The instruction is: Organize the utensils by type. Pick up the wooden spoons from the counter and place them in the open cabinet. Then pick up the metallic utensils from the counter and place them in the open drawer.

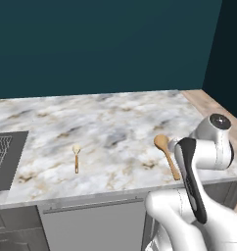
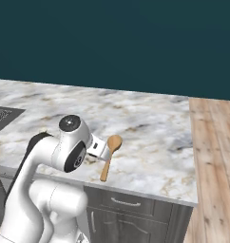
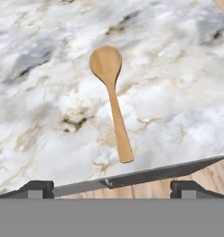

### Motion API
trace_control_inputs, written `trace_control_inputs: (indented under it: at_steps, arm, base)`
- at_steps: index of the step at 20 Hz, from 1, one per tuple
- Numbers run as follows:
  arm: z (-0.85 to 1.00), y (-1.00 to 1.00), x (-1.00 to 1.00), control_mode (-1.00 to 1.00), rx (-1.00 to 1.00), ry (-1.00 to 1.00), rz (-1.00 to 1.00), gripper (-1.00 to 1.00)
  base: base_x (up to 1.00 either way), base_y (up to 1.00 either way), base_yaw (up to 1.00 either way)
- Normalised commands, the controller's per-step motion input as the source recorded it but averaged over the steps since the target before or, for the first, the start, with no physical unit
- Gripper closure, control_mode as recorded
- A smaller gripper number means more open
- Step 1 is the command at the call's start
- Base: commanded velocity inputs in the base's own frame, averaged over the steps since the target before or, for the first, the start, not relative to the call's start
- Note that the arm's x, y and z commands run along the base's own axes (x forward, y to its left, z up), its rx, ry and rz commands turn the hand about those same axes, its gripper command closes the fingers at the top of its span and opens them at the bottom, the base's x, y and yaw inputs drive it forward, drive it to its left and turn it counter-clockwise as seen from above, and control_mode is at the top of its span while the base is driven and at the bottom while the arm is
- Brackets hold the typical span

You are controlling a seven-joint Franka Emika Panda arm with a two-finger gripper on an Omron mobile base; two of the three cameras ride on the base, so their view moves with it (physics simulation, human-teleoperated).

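A long tan wooden spoon [image 3: 111, 99] lies on the marble counter [image 3: 49, 92], bowl away from me and handle end near the front edge. In the base views the same spoon [image 1: 167, 154] [image 2: 110, 156] sits close to my arm. My gripper [image 3: 114, 190] hovers over the counter's front edge just short of the handle end. It is open, its fingertips [image 3: 40, 189] stand wide apart, and nothing is between them. A shorter wooden spoon [image 1: 76, 157] with a cream head and orange-brown handle lies further left. The metallic utensils, the open cabinet and the open drawer are out of view.
A dark sink with a wire rack [image 1: 3, 157] is set into the counter at the far left. Dark grey floor cabinets [image 2: 131, 213] run under the slab. Wooden floor [image 2: 212, 156] lies past the counter's right end. A dark teal wall [image 1: 106, 44] backs the counter.
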Motion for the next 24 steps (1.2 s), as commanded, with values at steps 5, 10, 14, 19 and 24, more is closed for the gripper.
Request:
trace_control_inputs:
  at_steps: [5, 10, 14, 19, 24]
  arm:
    - [-0.14, 0.00, 0.39, -1.00, -0.08, 0.10, 0.00, -1.00]
    - [-0.19, 0.00, 0.39, -1.00, -0.07, 0.19, 0.00, -1.00]
    - [-0.30, -0.05, 0.41, -1.00, -0.03, 0.16, 0.00, -1.00]
    - [-0.42, -0.21, 0.40, -1.00, 0.00, 0.04, 0.00, -1.00]
    - [-0.50, -0.26, 0.34, -1.00, 0.00, 0.00, 0.00, -1.00]
  base:
    - [0.00, 0.00, 0.00]
    - [0.00, 0.00, 0.00]
    - [0.00, 0.00, 0.00]
    - [0.00, 0.00, 0.00]
    - [0.00, 0.00, 0.00]
